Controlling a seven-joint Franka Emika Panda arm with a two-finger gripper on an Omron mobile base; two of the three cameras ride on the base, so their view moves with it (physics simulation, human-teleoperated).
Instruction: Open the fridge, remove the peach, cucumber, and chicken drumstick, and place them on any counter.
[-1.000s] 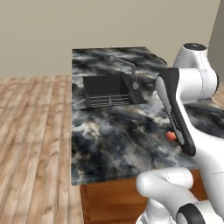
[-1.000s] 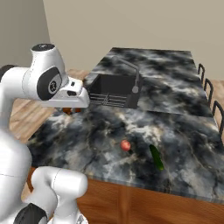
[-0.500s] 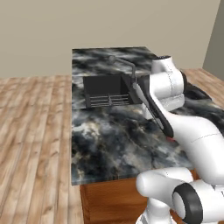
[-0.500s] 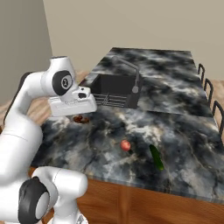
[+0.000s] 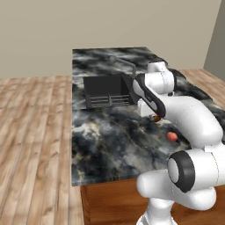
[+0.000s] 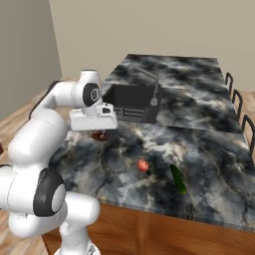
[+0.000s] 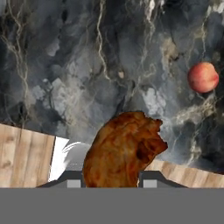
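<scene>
The claw (image 6: 99, 133) is closed on the chicken drumstick (image 7: 124, 148), an orange-brown lump that sits between its fingers and rises up the middle of the hand view; in the right base view a sliver of it (image 6: 99, 135) hangs just under the white hand, above the marbled table (image 6: 199, 144) near its left edge. Below the claw lies dark veined stone, with wooden floor (image 7: 24, 151) past the table's edge behind it. Out ahead of the claw and to one side, well apart from it, the peach (image 7: 203, 77) rests on the table; in the right base view it (image 6: 143, 165) lies to the right of the claw, nearer the front edge. Just beyond the peach lies the cucumber (image 6: 177, 179), a slim dark green stick. Farther back from the claw, the black sink (image 6: 130, 103) and its faucet (image 6: 149, 84) are set in the table.
</scene>
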